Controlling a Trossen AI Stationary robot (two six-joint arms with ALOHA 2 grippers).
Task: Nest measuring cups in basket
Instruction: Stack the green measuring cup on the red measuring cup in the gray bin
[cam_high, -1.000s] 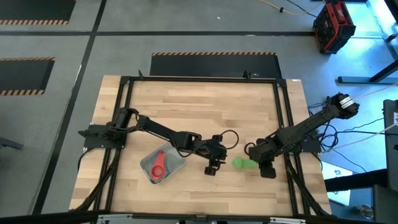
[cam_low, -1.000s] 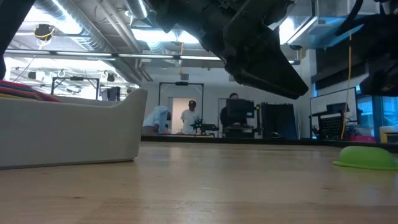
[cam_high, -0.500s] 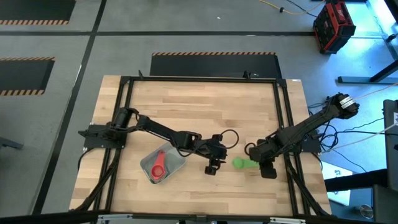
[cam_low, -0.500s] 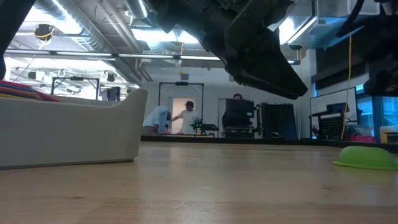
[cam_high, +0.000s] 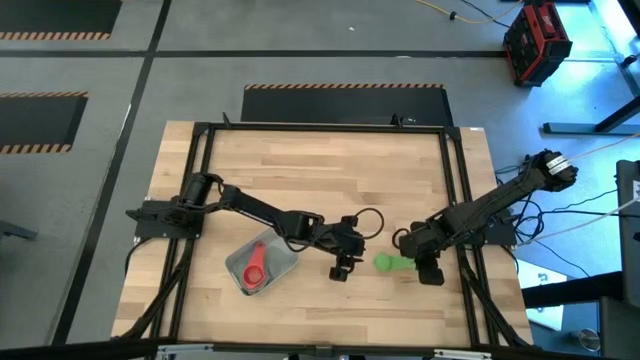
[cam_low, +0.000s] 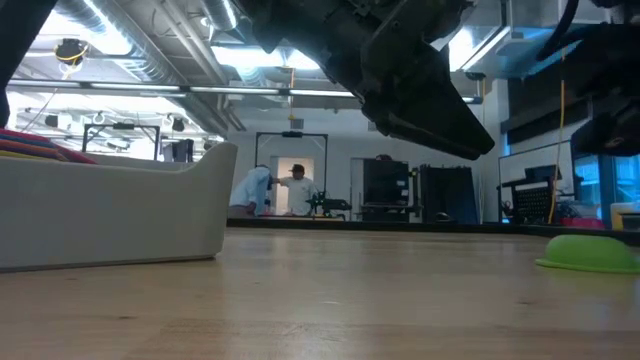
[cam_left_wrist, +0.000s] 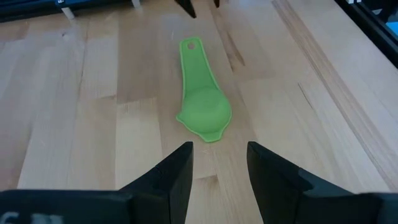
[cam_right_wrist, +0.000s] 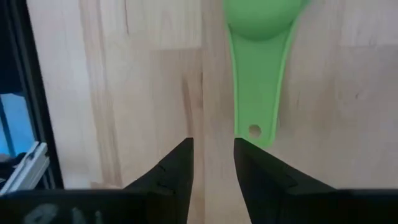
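- The green cup (cam_high: 386, 263) lies mouth-down on the desk (cam_high: 320, 170) near its front edge, right of the middle, with its handle pointing toward the right edge.
- The basket (cam_high: 281, 268) sits apart from it, toward the front-left, and already holds a stack with a red cup (cam_high: 252, 268) on top.
- The left pincer (cam_left_wrist: 217, 163) hovers just beside the bowl end of the green cup, its fingers spread with nothing between them.
- The right pincer (cam_right_wrist: 213, 163) hangs over the handle tip, fingers a little apart and empty; it looks off to one side of the handle rather than centred on it.
- The step in hand seems to be picking up the green cup, though which arm is meant to take it is hard to tell.
- A good grasp would straddle the flat handle across its narrow width, close to the bowl, so the cup does not swing.
- The fingers should come down to the wood before closing, since the handle lies flat and low.
- As the cup is upside down, it probably needs turning over before it can nest on the stack.
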